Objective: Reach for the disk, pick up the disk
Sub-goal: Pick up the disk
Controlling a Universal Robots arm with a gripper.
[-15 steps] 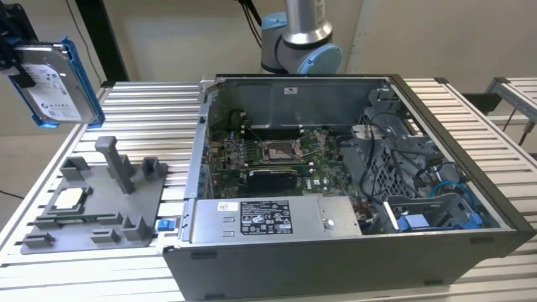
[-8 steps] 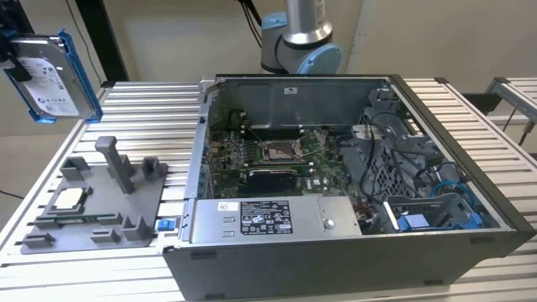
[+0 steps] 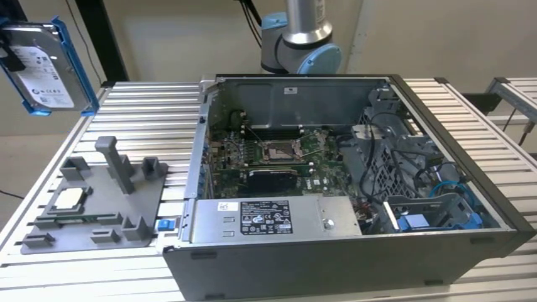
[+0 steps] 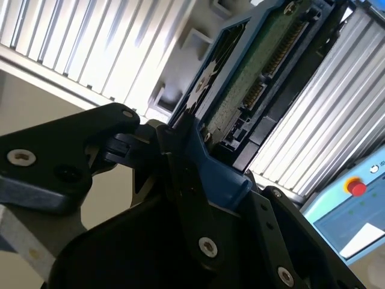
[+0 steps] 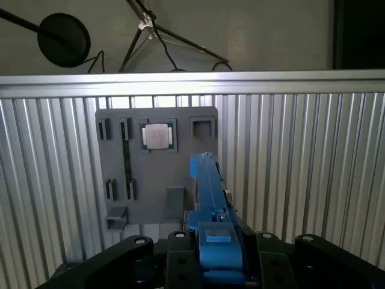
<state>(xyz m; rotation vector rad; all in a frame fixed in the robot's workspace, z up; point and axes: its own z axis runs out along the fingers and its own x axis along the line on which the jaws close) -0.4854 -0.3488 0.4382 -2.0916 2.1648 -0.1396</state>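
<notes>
The disk (image 3: 46,66), a silver hard drive with a white label and blue rail frame, hangs upright in the air above the table's corner at the exterior view's far left. My gripper (image 3: 10,56) is shut on it from the frame's edge. In the first wrist view the disk (image 5: 207,192) shows edge-on between the black fingers of my gripper (image 5: 213,250), over the grey fixture plate. In the second wrist view its green circuit-board side (image 4: 258,66) faces the camera, with my gripper (image 4: 192,159) clamped on the blue frame.
A grey fixture plate (image 3: 100,207) with posts and slots lies on the slatted aluminium table (image 3: 143,107) and holds a small square silver chip (image 3: 67,198). An open computer case (image 3: 336,251) fills the middle and right. The arm's base (image 3: 298,38) stands behind it.
</notes>
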